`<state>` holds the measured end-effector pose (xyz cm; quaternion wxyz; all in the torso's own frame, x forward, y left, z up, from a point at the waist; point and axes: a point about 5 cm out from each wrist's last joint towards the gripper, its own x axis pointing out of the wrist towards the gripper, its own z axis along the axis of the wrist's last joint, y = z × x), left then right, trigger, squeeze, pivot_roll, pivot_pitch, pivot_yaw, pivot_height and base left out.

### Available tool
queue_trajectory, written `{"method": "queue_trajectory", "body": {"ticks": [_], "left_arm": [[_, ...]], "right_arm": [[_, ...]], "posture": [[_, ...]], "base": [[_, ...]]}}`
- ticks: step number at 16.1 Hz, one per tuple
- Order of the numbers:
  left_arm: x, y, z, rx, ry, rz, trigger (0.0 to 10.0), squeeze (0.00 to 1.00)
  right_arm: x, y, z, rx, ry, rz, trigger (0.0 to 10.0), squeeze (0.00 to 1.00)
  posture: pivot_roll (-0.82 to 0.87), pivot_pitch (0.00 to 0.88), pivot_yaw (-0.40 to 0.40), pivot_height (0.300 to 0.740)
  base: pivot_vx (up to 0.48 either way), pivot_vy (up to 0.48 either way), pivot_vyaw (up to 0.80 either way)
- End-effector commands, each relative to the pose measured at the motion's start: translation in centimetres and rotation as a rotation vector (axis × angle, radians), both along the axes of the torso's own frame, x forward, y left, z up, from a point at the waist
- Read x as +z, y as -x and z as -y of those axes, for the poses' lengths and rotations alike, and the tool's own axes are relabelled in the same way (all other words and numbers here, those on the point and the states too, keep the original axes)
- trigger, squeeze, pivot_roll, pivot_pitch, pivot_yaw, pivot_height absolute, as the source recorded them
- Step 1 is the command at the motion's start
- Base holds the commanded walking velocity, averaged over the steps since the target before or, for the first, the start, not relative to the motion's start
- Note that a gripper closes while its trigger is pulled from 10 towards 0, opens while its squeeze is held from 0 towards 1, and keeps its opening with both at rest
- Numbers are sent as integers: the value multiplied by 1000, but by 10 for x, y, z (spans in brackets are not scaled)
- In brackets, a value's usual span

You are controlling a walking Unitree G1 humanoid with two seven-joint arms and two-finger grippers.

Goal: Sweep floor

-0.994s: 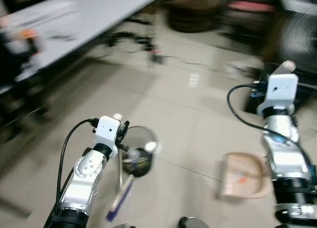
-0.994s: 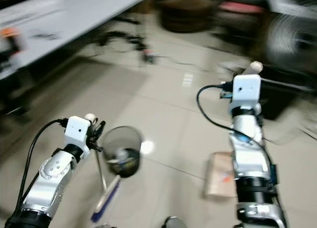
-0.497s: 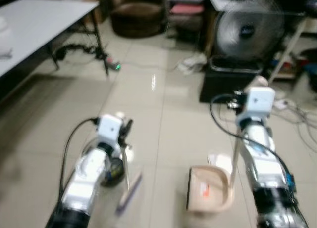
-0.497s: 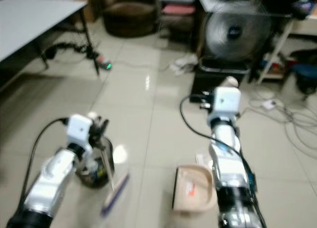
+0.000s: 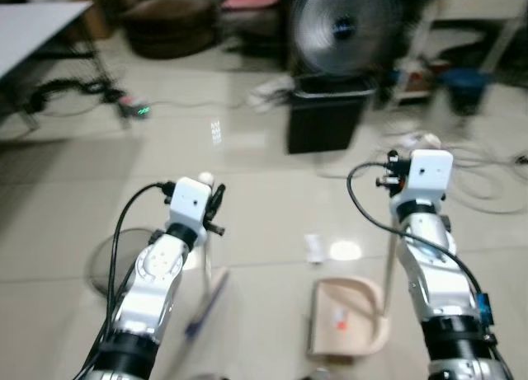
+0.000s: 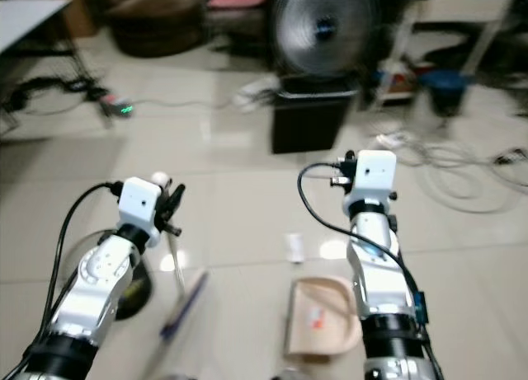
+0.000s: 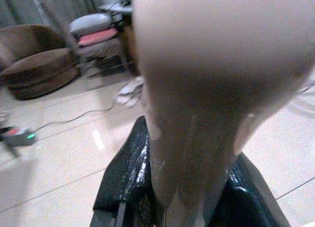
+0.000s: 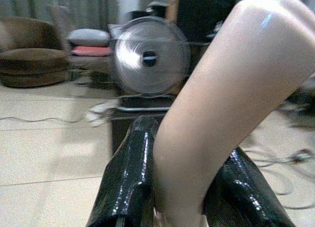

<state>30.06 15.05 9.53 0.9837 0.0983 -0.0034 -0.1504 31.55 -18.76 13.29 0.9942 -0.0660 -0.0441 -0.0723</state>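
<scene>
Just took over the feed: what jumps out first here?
Both arms are raised over the tiled floor. The left gripper clamps a broom, and the right gripper holds the handle of a beige dustpan resting on the floor. Straight ahead, a fan stands on a black box.

Two silver arms, left arm (image 5: 153, 285) and right arm (image 5: 433, 273), each carrying a white box-shaped wrist block, a looping black cable, black elbow collars; glossy black fingers (image 8: 129, 178) showing.

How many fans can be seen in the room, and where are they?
1. The fan stands at the far side of the room, on top of a black box, ahead of the robot and beyond both grippers. Others may be hidden out of frame.
</scene>
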Motion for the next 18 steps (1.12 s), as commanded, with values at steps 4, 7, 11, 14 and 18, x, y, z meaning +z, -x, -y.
{"method": "queue_trajectory", "body": {"ticks": [4,7,11,14,18], "left_arm": [[6,-4,-7,57,3,35,10000,0],[16,-8,-9,89,24,89,10000,0],[21,-10,-8,87,12,121,10000,0],[22,-10,-6,80,-5,142,10000,0],[23,-10,-5,84,-5,150,10000,0]], "right_arm": [[1,-2,-6,25,6,-19,10000,0],[-2,-1,-8,24,-52,-33,10000,0],[-3,0,-5,11,-57,-37,10000,0],[-7,1,0,-22,-84,-45,10000,0],[-7,0,2,-26,-60,-36,10000,0]], "posture": [[-72,19,15,740],[-73,21,16,740],[-73,22,16,740],[-73,23,15,740],[-73,24,14,740]], "base": [[0,-94,0],[0,0,0],[332,0,-756],[387,0,-533],[389,0,0]]}}
